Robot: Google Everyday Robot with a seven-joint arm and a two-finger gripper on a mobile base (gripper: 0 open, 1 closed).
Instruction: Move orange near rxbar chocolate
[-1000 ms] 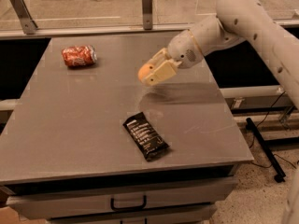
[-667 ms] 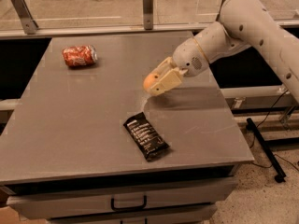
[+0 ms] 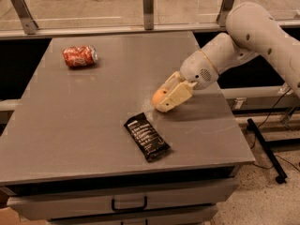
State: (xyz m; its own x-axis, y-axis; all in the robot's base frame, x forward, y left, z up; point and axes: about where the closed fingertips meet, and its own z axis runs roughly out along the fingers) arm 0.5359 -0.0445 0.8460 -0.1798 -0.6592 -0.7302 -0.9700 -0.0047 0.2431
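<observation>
The orange (image 3: 158, 96) is a small round fruit between the cream-coloured fingers of my gripper (image 3: 165, 97), just above the grey table (image 3: 70, 111), right of centre. The gripper is partly open around it, and the fingers hide most of the fruit. The rxbar chocolate (image 3: 146, 136), a flat black wrapper with white lettering, lies on the table just below and to the left of the gripper, a short gap away. My white arm (image 3: 243, 36) reaches in from the upper right.
A crushed red soda can (image 3: 80, 56) lies at the far left of the table. A metal rail with posts (image 3: 148, 7) runs along the table's far edge. A drawer with a black handle (image 3: 128, 204) sits under the front edge.
My gripper has moved down and toward the front of the table with the orange in it, ending closer to the black bar. The bar and the can have not moved.
</observation>
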